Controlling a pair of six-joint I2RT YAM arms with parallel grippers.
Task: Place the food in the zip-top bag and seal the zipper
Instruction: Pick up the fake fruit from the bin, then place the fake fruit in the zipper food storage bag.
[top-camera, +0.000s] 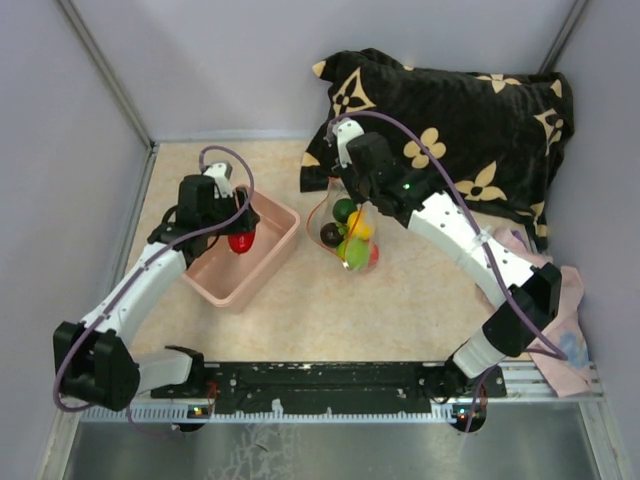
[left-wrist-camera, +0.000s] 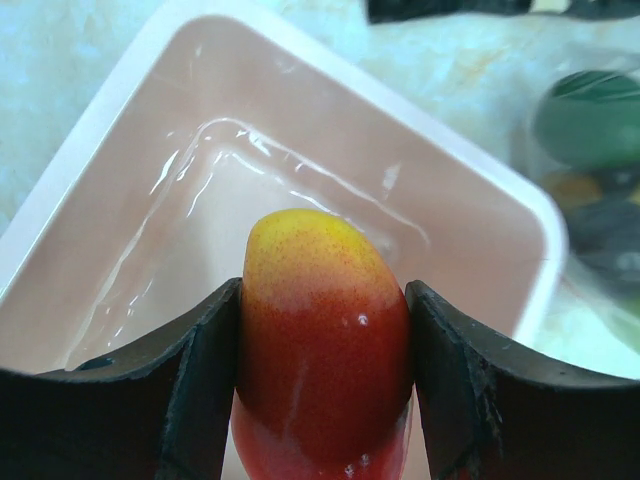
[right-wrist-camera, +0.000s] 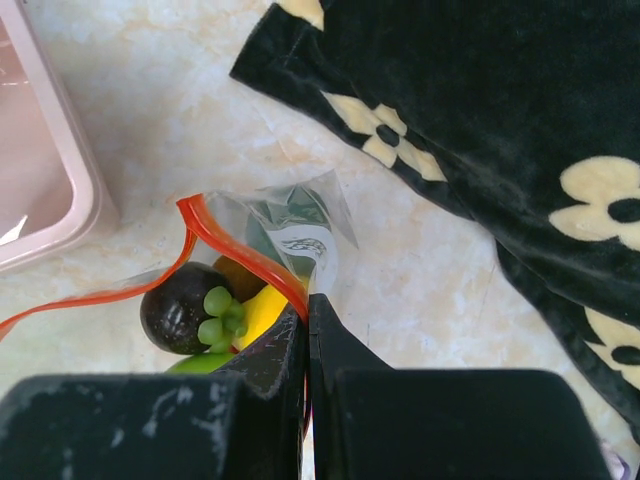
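Red-and-yellow toy fruit (left-wrist-camera: 322, 370) above the pink bin (top-camera: 240, 278), zip-top bag (right-wrist-camera: 300, 215) to its right.
Your left gripper (left-wrist-camera: 325, 295) clamped the fruit over the bin; right of the bin, your right gripper (right-wrist-camera: 307, 305) was pinched shut on the bag beside its zipper (right-wrist-camera: 235, 245), other food (right-wrist-camera: 180, 305) inside.

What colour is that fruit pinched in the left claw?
The fruit is red with a yellow tip, clearest in the left wrist view.

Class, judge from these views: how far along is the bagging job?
Done: several toy fruits sit in the zip-top bag. In hand: the left fingers hold a red-yellow fruit over the pink bin; the right fingers pinch the bag's mouth. Left: bag it, seal the open zipper.
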